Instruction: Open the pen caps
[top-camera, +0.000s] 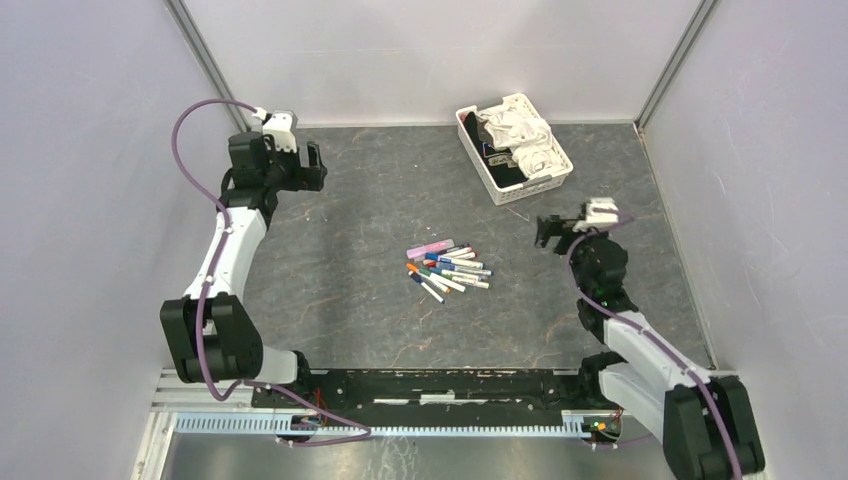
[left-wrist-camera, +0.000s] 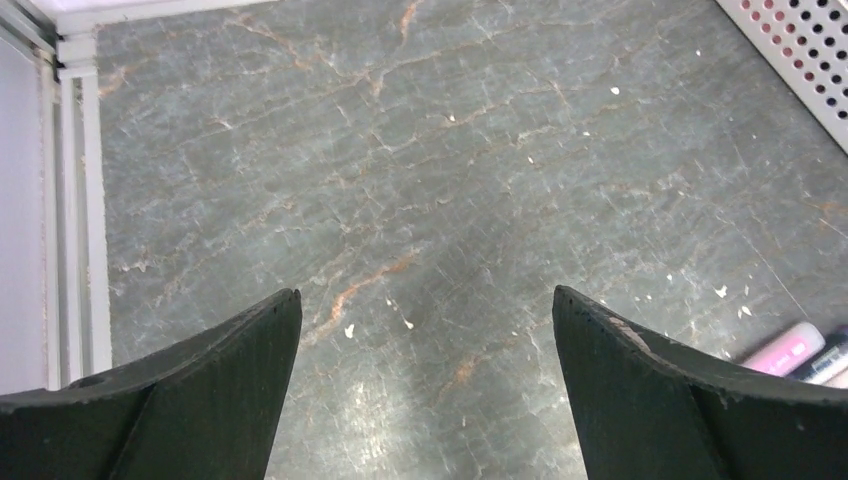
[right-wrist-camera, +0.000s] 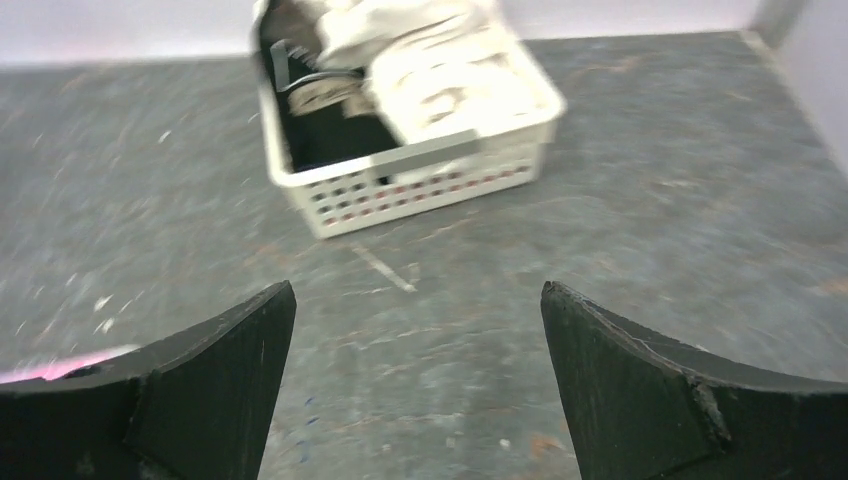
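Nearest, the left gripper hangs with jaws spread wide over the grey surface, holding nothing. Equally wide and empty, the right gripper faces the white basket. Between both arms, the pens lie clustered mid-surface, coloured pen caps at their ends, well apart from either gripper.

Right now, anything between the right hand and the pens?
Nothing visible. The right hand hangs open to the right of the pens, with only bare table between them. The white basket sits farther back, off that line.
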